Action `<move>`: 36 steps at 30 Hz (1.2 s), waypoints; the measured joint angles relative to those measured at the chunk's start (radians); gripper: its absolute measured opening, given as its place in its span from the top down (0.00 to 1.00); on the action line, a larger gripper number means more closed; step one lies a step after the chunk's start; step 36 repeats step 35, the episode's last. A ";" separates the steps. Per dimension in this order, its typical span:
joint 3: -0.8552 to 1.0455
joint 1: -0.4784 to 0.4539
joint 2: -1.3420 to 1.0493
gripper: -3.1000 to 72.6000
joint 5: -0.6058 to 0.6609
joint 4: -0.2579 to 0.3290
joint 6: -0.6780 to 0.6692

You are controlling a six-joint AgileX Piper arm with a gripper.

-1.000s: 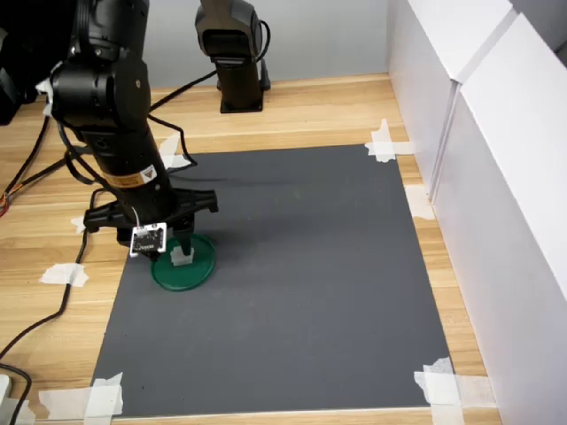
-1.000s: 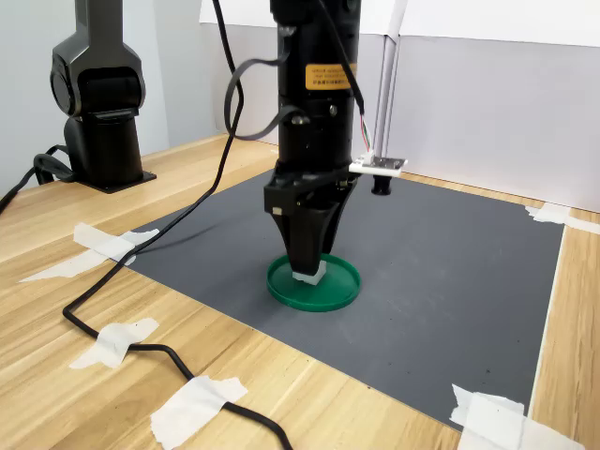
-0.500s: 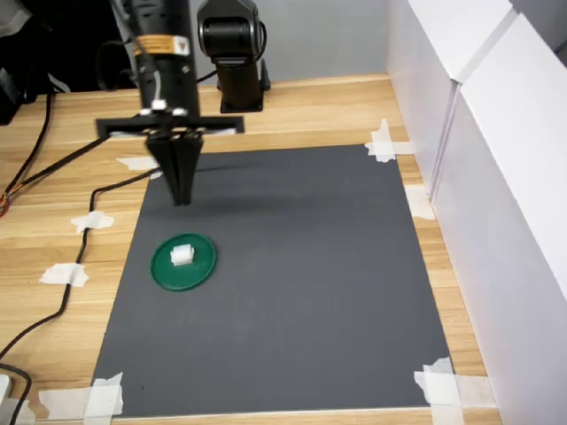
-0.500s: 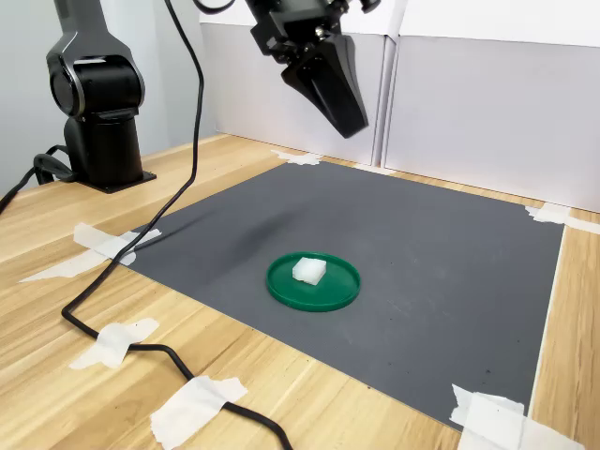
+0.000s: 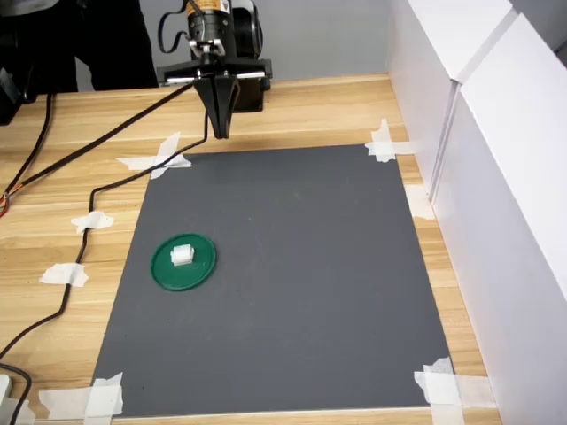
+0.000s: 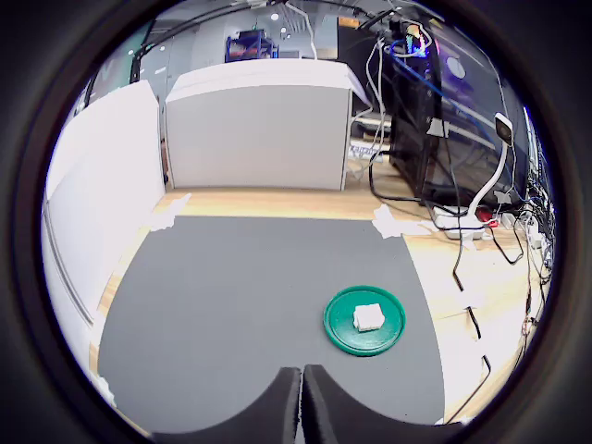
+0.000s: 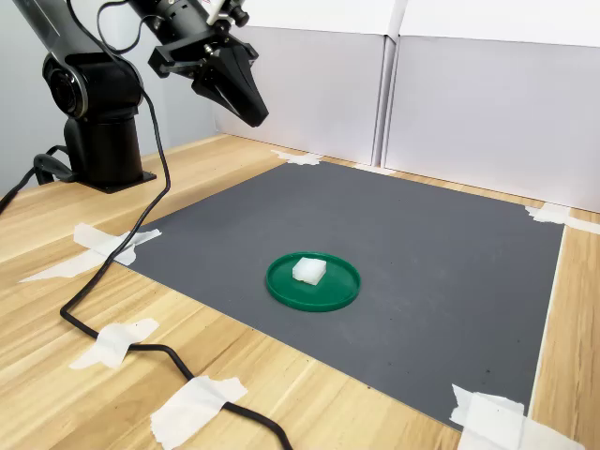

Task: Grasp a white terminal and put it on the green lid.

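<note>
One white terminal [image 5: 182, 255] sits on the green lid [image 5: 201, 270], inside the rim and a little off centre, in the lower left of the first exterior view; in the second exterior view the same pair lies at the middle of the frame on the dark mat [image 7: 422, 253]. Judged from how things lie, the placing is done and what remains is only to clear the arm away.

To do that well, I would take the arm up and away from the lid rather than across it, so nothing brushes the small block or nudges the disc on the mat. The black cable [image 5: 106, 142] trailing over the counter [image 5: 310, 111] in the upper left of the first exterior view should be kept slack and off the lid too.

The gripper [image 5: 220, 131] hangs high near the top of the first exterior view, over the wooden strip just past the mat's far edge, well apart from the lid. Its jaws are drawn together with only a hairline between the tips, as the wrist view shows at the gripper [image 6: 302, 393], and they hold nothing and touch nothing.
</note>
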 joint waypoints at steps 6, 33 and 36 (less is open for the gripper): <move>0.109 0.000 -0.191 0.98 -0.003 0.000 0.017; 0.170 0.000 -0.475 0.98 0.251 -0.083 0.014; 0.170 0.000 -0.475 0.98 0.258 -0.083 0.014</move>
